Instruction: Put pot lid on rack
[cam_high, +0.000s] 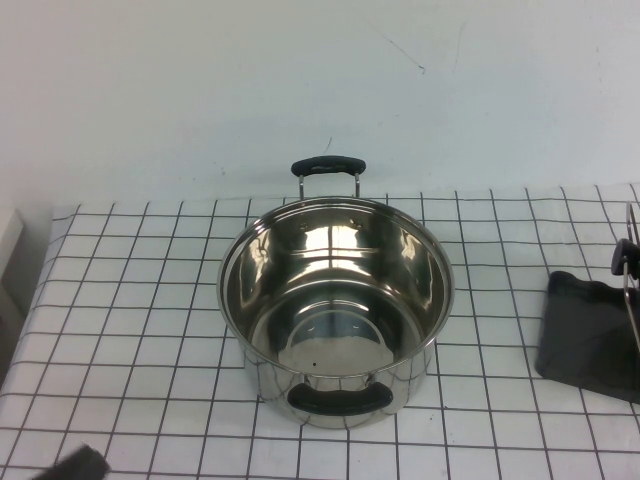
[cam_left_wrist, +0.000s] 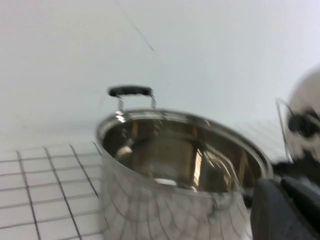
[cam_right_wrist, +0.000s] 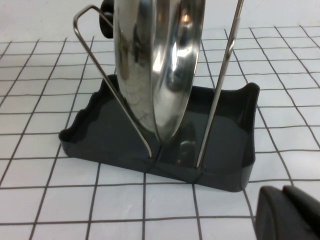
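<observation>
The shiny steel pot lid (cam_right_wrist: 155, 65) stands on edge in the rack (cam_right_wrist: 165, 145), between its upright wires, with its rim resting in the dark grey tray. Its black knob (cam_right_wrist: 106, 20) points sideways. My right gripper (cam_right_wrist: 282, 192) is shut and empty, low over the table a little in front of the tray and clear of it. In the high view only the rack's tray (cam_high: 588, 335) and the lid's knob (cam_high: 622, 255) show at the right edge. My left gripper (cam_left_wrist: 280, 182) is shut and empty beside the pot; part of its arm shows in the high view's bottom left corner (cam_high: 75, 465).
The deep steel pot (cam_high: 335, 300) with two black handles stands open in the middle of the checked cloth (cam_high: 130, 300). It also fills the left wrist view (cam_left_wrist: 175, 170). A white wall runs behind the table.
</observation>
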